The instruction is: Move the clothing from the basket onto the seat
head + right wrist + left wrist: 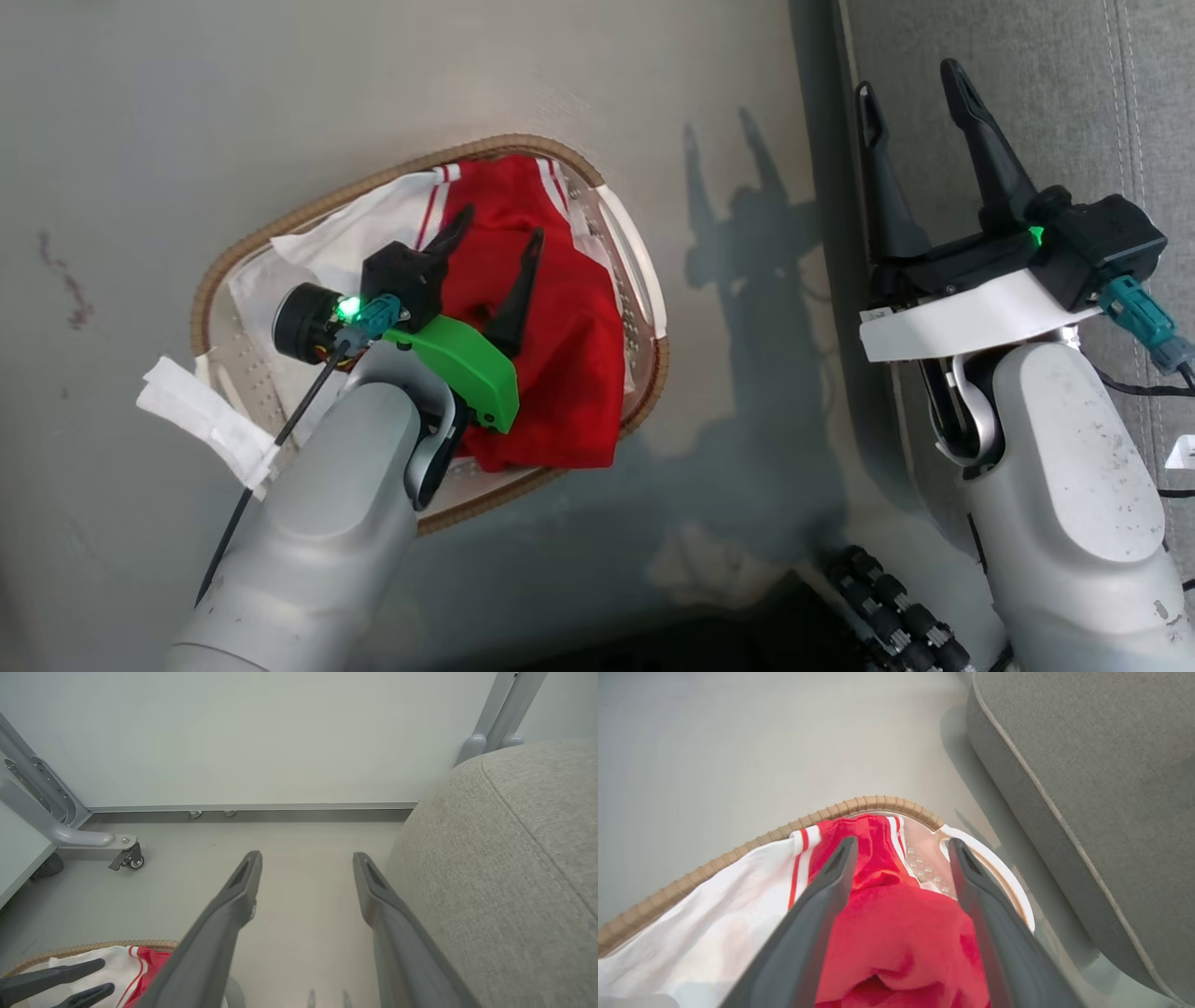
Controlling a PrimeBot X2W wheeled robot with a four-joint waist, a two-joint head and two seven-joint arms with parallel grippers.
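Setting, as I logged it: a test lab staged as a home corner. Evidence I noted: plain white partition panels (257, 742) on grey metal frames (70, 836) with a caster (135, 861); smooth grey floor (303, 858); upholstered grey seat (514, 882); laundry basket (738, 851) near it.

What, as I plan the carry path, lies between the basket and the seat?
Bare floor between basket and seat, crossed by a shadow, in the head view.
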